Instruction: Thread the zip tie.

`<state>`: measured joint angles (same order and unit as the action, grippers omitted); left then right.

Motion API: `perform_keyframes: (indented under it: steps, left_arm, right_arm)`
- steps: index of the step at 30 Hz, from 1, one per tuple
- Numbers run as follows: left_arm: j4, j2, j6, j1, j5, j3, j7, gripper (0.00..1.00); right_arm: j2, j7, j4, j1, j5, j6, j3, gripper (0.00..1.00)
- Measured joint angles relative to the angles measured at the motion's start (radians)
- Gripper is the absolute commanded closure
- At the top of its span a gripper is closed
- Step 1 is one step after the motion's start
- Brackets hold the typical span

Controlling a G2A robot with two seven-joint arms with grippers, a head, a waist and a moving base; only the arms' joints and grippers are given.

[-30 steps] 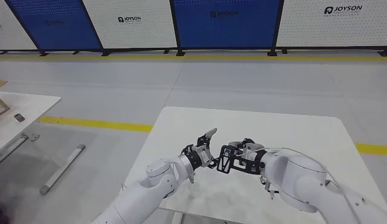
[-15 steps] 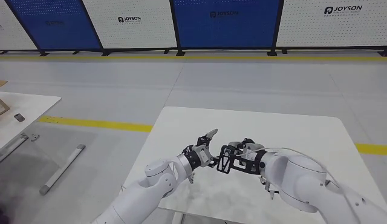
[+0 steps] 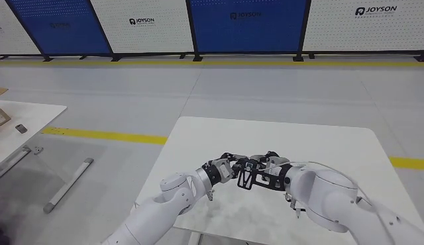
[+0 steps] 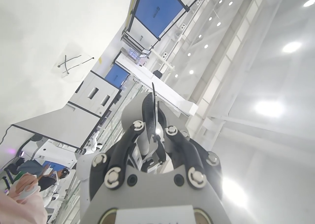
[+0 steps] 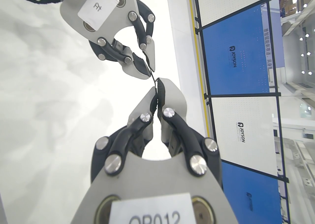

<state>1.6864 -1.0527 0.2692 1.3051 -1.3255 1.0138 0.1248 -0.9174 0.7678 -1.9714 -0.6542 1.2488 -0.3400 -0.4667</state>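
Right gripper (image 5: 157, 93) is pinching the zip tie (image 5: 152, 77); directly ahead, almost tip to tip, the left gripper (image 5: 147, 67) is clamping its other end. Threading is apparently beginning, calling next for fine tail-to-head alignment.

Bright, even light falls from above the worktop (image 3: 318, 139), and its white surface glares, carrying only soft, mottled grey shading with no hard-edged shadow. Seen from my left wrist, ceiling lamps (image 4: 291, 47) high over the worktop bloom into white patches and wash out the area around them, so my left fingers (image 4: 147, 114) show dark against the brightness. Wall panels (image 5: 236, 50) beyond the worktop have frames that bow toward the picture edges. Screws (image 5: 145, 117) above the worktop catch small highlights.
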Motion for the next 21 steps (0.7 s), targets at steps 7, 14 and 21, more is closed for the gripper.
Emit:
perform_keyframes:
  steps: [7,14,21]
  left_arm:
    - [0.000,-0.006,0.014,0.001,0.004,-0.004,0.001,0.61]
    - [-0.003,-0.013,0.008,0.004,-0.007,-0.001,0.009,0.71]
    - [-0.017,-0.021,0.016,-0.003,-0.014,-0.007,0.012,1.00]
  right_arm:
    - [0.000,0.000,0.000,0.000,0.000,0.000,0.000,1.00]
    - [0.000,0.000,0.000,0.000,0.000,0.000,0.000,1.00]
    - [0.000,0.000,0.000,0.000,0.000,0.000,0.000,1.00]
